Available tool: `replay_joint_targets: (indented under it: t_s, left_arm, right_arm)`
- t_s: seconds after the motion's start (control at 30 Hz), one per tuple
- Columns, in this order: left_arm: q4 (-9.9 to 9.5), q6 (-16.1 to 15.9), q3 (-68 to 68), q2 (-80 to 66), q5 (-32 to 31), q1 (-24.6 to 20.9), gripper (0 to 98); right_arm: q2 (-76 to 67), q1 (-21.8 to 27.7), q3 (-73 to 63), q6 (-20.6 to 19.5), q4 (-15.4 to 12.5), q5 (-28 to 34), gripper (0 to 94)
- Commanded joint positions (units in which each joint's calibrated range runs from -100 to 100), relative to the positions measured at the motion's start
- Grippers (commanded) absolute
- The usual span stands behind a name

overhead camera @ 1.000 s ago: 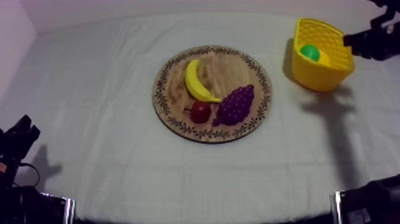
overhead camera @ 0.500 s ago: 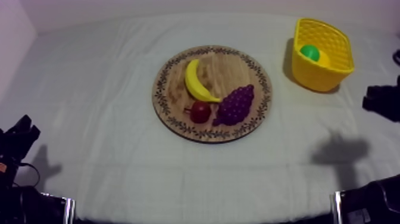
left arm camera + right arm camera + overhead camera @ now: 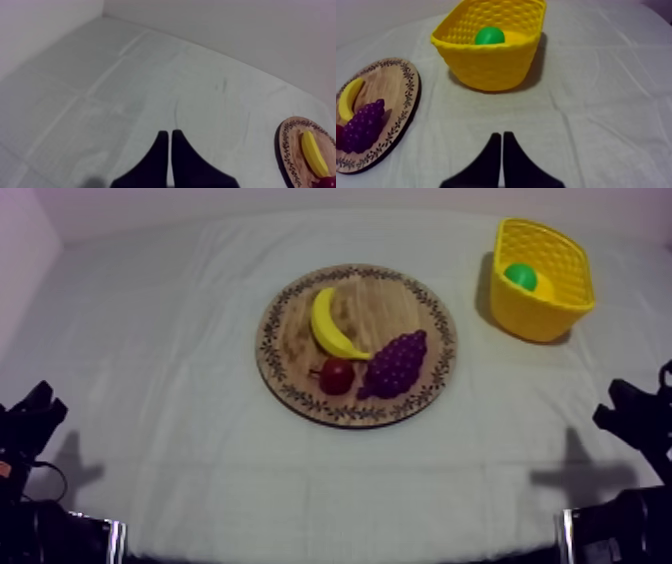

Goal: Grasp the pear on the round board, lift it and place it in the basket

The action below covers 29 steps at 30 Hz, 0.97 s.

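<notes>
The green pear lies inside the yellow basket at the far right of the table. The round wooden board in the middle carries a banana, a bunch of grapes and a small red fruit. My right gripper is shut on nothing, hanging over bare cloth in front of the basket; its arm sits low at the right edge. My left gripper is shut and empty over the cloth, well left of the board; its arm rests low at the left.
A wall runs along the table's far and left edges. Open cloth lies all around the board and between the board and the basket.
My right arm has drawn back from beside the basket toward the near right edge of the table. The pear has stayed in the basket. The left arm has not moved.
</notes>
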Motion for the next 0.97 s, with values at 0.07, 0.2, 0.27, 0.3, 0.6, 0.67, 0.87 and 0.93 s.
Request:
replay_joint_targets:
  t_s: [0.07,0.2,0.27,0.3,0.6,0.67,0.87,0.93]
  left_arm:
    - [0.0,0.0,0.0,0.0,0.0,0.0,0.1]
    - [0.0,0.0,0.0,0.0,0.0,0.0,0.1]
    - [0.0,0.0,0.0,0.0,0.0,0.0,0.1]
    - [0.0,0.0,0.0,0.0,0.0,0.0,0.1]
    - [0.0,0.0,0.0,0.0,0.0,0.0,0.1]
    - [0.0,0.0,0.0,0.0,0.0,0.0,0.1]
    - [0.0,0.0,0.0,0.0,0.0,0.0,0.1]
    - [0.0,0.0,0.0,0.0,0.0,0.0,0.1]
  right_arm:
    - [-1.0,0.6,1.2,4.3,-3.3,-2.0,0.6]
    - [-1.2,0.6,2.0,7.7,-4.6,-5.7,0.5]
    - [-1.2,0.6,2.2,8.8,-4.8,-6.2,0.5]
    - [-1.2,0.6,2.2,9.2,-4.8,-6.3,0.5]
    - [-1.2,0.6,2.3,10.3,-5.0,-6.7,0.5]
    - [-1.2,0.6,2.3,10.3,-5.0,-6.7,0.5]
    - [-1.2,0.6,2.3,10.4,-5.0,-6.7,0.5]
    - [-1.2,0.6,2.3,10.4,-5.0,-6.7,0.5]
